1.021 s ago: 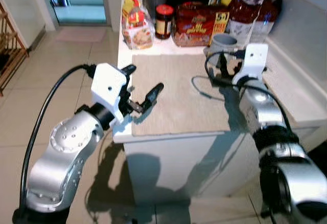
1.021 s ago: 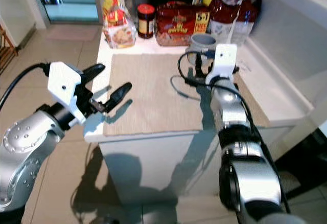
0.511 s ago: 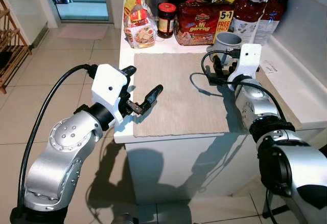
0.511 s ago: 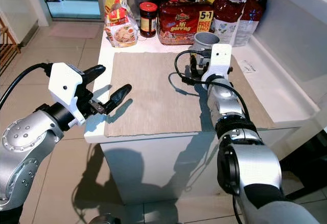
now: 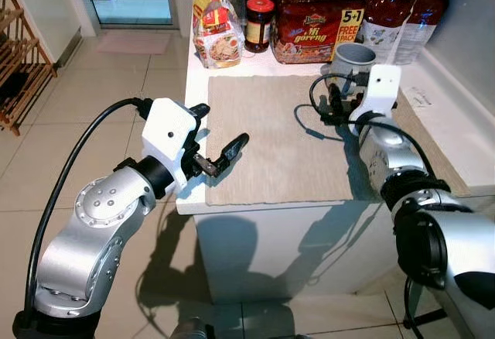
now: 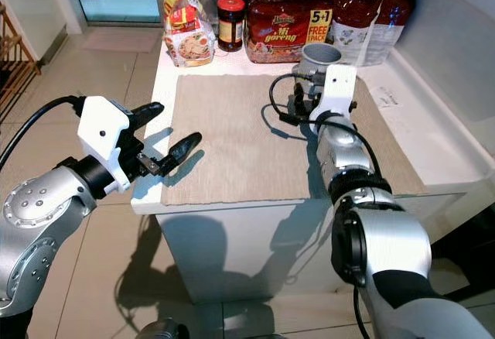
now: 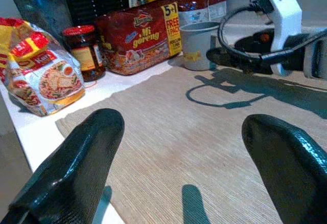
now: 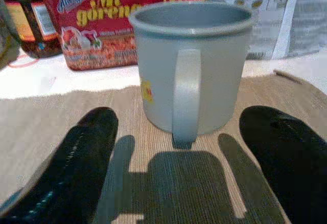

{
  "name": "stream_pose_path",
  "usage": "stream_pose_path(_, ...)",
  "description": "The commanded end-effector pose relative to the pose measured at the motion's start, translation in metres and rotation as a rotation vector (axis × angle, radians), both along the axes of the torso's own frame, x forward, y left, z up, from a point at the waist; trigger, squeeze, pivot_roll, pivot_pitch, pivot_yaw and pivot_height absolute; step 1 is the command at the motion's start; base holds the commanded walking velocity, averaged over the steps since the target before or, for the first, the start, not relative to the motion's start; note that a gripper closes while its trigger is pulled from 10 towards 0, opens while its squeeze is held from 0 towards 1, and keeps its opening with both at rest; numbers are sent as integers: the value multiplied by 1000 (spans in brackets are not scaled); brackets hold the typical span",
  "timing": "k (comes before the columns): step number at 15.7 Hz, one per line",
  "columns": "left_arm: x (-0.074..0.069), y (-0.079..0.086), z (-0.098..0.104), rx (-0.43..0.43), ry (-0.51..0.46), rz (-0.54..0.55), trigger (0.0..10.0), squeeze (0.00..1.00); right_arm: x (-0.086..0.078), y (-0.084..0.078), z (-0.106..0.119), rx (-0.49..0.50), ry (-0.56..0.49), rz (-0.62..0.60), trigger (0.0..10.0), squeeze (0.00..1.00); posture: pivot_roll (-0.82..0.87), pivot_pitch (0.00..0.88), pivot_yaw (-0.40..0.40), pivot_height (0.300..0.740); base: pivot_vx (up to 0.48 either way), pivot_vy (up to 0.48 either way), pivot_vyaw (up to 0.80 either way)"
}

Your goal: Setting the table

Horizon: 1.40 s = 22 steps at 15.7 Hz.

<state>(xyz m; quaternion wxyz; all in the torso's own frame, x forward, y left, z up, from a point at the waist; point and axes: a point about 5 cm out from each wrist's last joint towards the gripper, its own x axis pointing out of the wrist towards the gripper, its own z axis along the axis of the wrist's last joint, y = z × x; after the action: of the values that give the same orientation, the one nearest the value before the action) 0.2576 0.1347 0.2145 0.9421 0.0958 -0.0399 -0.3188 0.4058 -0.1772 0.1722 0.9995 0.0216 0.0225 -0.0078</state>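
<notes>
Two silver arms with round screwed joints, white wrist housings, looping black cables and long black fingers.

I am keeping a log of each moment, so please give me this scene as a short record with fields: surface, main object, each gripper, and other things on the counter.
surface: white counter with a beige placemat on it
main object: grey mug, upright at the mat's far edge, handle facing the right gripper
right gripper: open, just short of the mug, not touching it
left gripper: open, at the mat's near left corner, holding nothing
other things: red noodle pack, jar with red lid, yellow noodle bag, standing behind the mat
</notes>
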Motion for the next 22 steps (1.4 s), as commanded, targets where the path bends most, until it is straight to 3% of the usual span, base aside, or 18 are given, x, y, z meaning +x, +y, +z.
stream_pose_path(1,-4,-3,7,13,-23,-31,10000,0,2,-5,10,5,-28,-12,0,0,195,59,-18,740,0,0,0)
stream_pose_path(2,-6,-2,9,20,-28,-30,10000,0,3,-7,13,1,-34,-23,627,0,202,67,-18,740,0,0,0)
stream_pose_path(3,-7,-1,11,25,-38,-29,10000,0,4,-8,16,-3,-46,-25,2353,0,211,77,-18,740,0,0,0)
stream_pose_path(4,-8,0,12,24,-40,-27,10000,0,4,-7,17,-11,-52,-21,3137,0,216,86,-17,740,0,0,0)
stream_pose_path(5,-10,2,14,25,-41,-24,10000,0,5,-7,19,-18,-60,-17,7961,0,224,101,-17,740,0,0,0)
stream_pose_path(6,-11,4,14,38,-34,-19,10000,0,5,-7,22,-15,-67,-16,10000,0,230,111,-17,740,0,0,0)
stream_pose_path(13,-30,22,20,89,2,33,10000,0,8,1,28,-14,-76,12,10000,0,296,211,-33,740,0,0,0)
stream_pose_path(14,-32,23,20,91,8,37,10000,0,8,1,29,-5,-81,10,3765,0,304,219,-33,740,0,0,0)
stream_pose_path(15,-34,23,21,87,10,39,10000,0,8,2,31,-8,-93,13,0,0,308,224,-33,740,0,0,0)
stream_pose_path(16,-35,23,22,82,7,36,10000,0,8,3,32,-13,-98,16,0,0,309,224,-33,740,0,0,0)
stream_pose_path(18,-44,11,28,-10,7,-69,10000,0,9,7,36,-41,-132,38,0,0,310,226,-34,740,0,0,0)
stream_pose_path(22,-48,6,28,-17,15,-97,10000,0,9,8,38,-80,-152,32,0,0,312,221,-35,740,0,0,0)
